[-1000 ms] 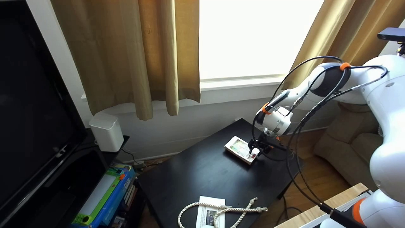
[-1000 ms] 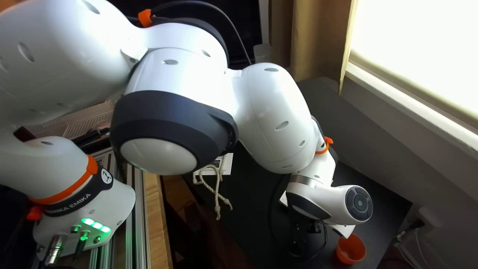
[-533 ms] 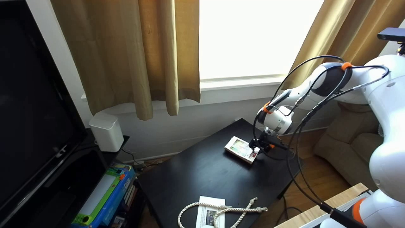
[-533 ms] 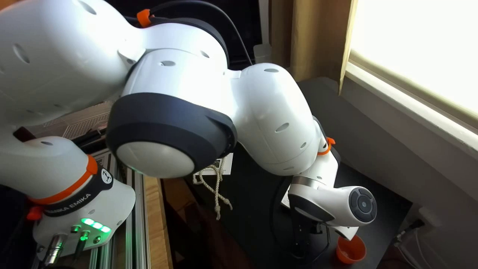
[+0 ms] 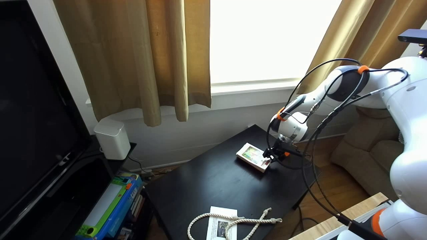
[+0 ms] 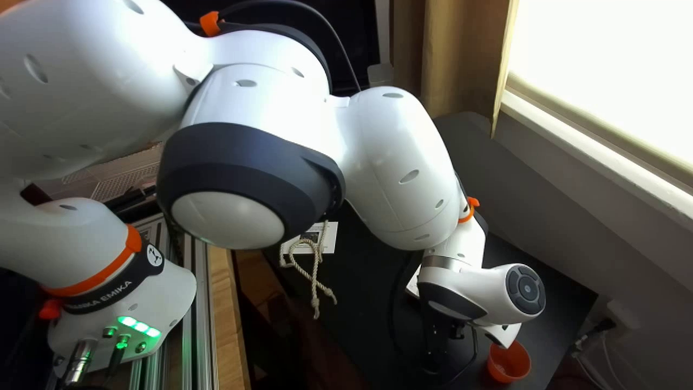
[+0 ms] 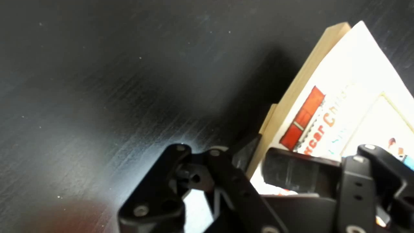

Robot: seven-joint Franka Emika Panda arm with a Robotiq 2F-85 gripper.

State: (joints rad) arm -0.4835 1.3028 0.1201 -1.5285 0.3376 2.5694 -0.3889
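Book (image 7: pixel 343 106) lies picture side up toward one end of the dark table (image 5: pixel 206 180); a second pale edge jutting beside it hints at another book underneath. It looks light and fairly stiff, though the smooth cover may bend or slide, so the surest hold is likely across its thickness at an edge. The gripper (image 7: pixel 261 159) is right at one end of it, one finger over the cover and its partner beside the edge; the two are closed, but I cannot tell whether they pinch the book. The arm (image 6: pixel 403 168) reaches out above the table and bends down at the wrist, the gripper tilted. An orange cup (image 6: pixel 509 362) stands close by on the same table. Farther along, rope (image 5: pixel 257 221) lies across a printed sheet (image 5: pixel 221 228), and behind it all curtains (image 5: pixel 166 60) hang beside a bright window (image 5: pixel 267 36)
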